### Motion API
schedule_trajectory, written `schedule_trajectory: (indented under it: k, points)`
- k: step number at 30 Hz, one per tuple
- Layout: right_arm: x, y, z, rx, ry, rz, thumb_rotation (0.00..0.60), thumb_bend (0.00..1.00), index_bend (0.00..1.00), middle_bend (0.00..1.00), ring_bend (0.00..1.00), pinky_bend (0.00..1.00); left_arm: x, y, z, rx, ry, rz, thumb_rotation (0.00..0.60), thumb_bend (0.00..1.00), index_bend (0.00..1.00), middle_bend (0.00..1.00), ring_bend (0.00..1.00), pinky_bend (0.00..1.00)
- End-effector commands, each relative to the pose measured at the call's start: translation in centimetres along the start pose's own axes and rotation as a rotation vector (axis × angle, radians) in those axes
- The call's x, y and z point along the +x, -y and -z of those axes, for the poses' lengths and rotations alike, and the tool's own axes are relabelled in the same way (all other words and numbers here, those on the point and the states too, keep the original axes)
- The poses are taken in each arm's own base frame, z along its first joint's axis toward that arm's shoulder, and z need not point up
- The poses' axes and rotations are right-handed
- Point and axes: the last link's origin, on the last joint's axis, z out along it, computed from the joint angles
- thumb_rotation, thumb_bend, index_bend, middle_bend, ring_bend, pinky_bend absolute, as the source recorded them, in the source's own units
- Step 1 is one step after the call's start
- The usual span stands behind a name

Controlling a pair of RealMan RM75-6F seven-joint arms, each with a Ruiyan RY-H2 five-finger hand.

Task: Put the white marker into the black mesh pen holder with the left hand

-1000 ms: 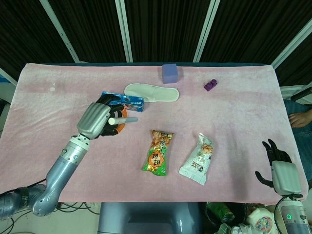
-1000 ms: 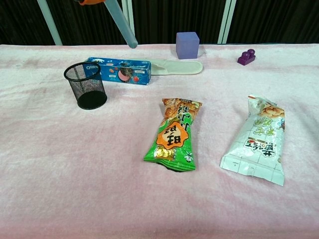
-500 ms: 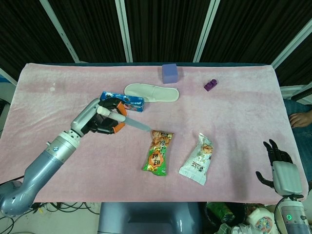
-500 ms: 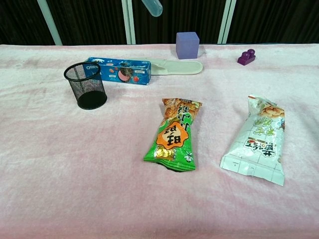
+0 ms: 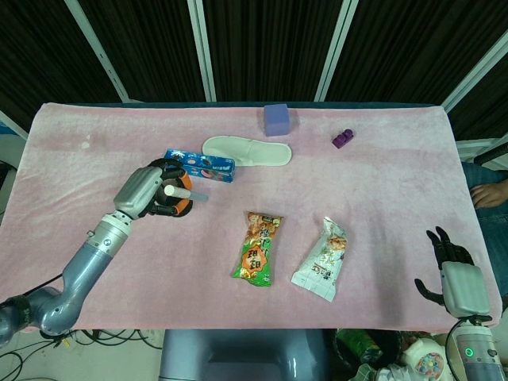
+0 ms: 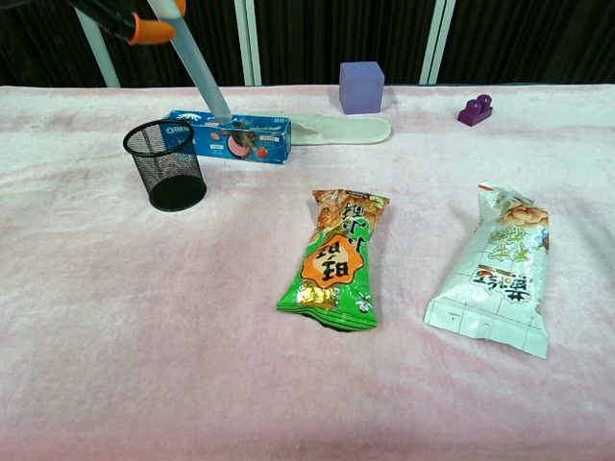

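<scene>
My left hand [image 5: 153,193] holds the white marker [image 5: 185,193] in the air at the table's left middle. In the chest view the marker [image 6: 195,65] hangs steeply, its lower tip in front of the blue box and up and to the right of the holder's rim. Only orange-tipped black fingers of that hand show at the top left there. The black mesh pen holder [image 6: 166,165] stands upright with nothing visible in it; the head view hides it under my left hand. My right hand [image 5: 455,275] stays open at the table's lower right corner.
A blue box [image 6: 233,136] and a white slipper [image 5: 246,151] lie behind the holder. A purple cube [image 5: 275,119] and a small purple toy [image 5: 343,139] sit at the back. An orange-green snack bag [image 6: 334,256] and a white snack bag [image 6: 500,267] lie mid-table on the pink cloth [image 5: 381,190].
My left hand has drawn back to the left with the marker. The marker swung from pointing toward the snack bag to hanging steeply just right of the holder.
</scene>
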Motion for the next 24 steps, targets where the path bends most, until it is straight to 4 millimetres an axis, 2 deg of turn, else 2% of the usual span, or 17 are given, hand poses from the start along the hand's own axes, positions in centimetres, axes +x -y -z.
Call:
schedule_trajectory:
  k: [1, 5, 9, 14, 17, 24]
  points:
    - [0.1, -0.1, 0.0, -0.002, -0.001, -0.003, 0.6, 0.18, 0.0, 0.02, 0.18, 0.16, -2.6, 0.1, -1.3, -0.06, -0.051, -0.242, 0.6, 0.42, 0.6, 0.57, 0.18, 0.17]
    - [0.1, -0.1, 0.1, -0.003, -0.003, -0.005, 0.6, 0.18, 0.0, 0.02, 0.18, 0.16, -3.0, -1.2, -2.1, -0.1, -0.082, -0.307, 0.6, 0.42, 0.6, 0.57, 0.18, 0.17]
    - [0.1, -0.1, 0.1, -0.001, -0.001, -0.004, 0.6, 0.18, 0.0, 0.02, 0.18, 0.16, -1.8, -3.5, -2.1, -0.14, -0.117, -0.272, 0.6, 0.42, 0.6, 0.57, 0.18, 0.17]
    - [0.1, -0.1, 0.1, 0.0, -0.003, -0.001, 0.6, 0.18, 0.0, 0.02, 0.18, 0.16, 1.1, -6.5, -0.8, -0.162, -0.142, -0.074, 0.6, 0.42, 0.6, 0.57, 0.18, 0.17]
    - [0.1, -0.1, 0.2, 0.003, -0.001, -0.001, 0.6, 0.18, 0.0, 0.02, 0.18, 0.16, 3.4, -8.1, 0.6, -0.168, -0.164, 0.083, 0.6, 0.42, 0.61, 0.58, 0.18, 0.17]
    - [0.0, 0.0, 0.1, -0.001, 0.002, 0.004, 0.6, 0.18, 0.0, 0.02, 0.18, 0.16, 7.9, -10.2, 4.4, -0.134, -0.106, 0.445, 0.6, 0.42, 0.61, 0.58, 0.18, 0.17]
